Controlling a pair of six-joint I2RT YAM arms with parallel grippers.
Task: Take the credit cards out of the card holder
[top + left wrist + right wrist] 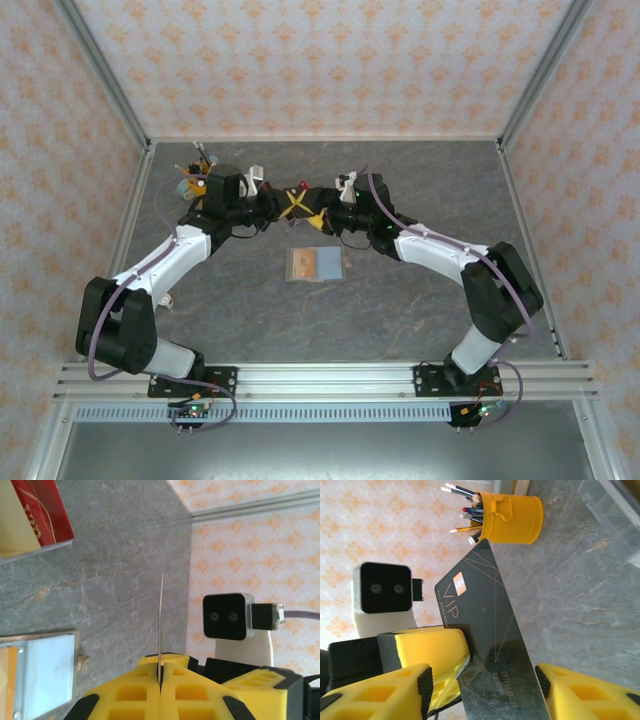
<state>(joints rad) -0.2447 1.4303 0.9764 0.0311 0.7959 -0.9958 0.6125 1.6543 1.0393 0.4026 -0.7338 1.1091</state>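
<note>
Pinching a dark credit card (480,620) between its pressed-together fingers, the left hand (160,669) holds it over the bench (420,310), just beyond the far edge of the card holder (315,265), which lies open at the centre. The right hand (483,676) is spread, with a finger on either side of the card.

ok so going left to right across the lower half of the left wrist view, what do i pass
open card holder → credit card, edge-on, pinched in the left gripper → the other arm's wrist camera
</note>
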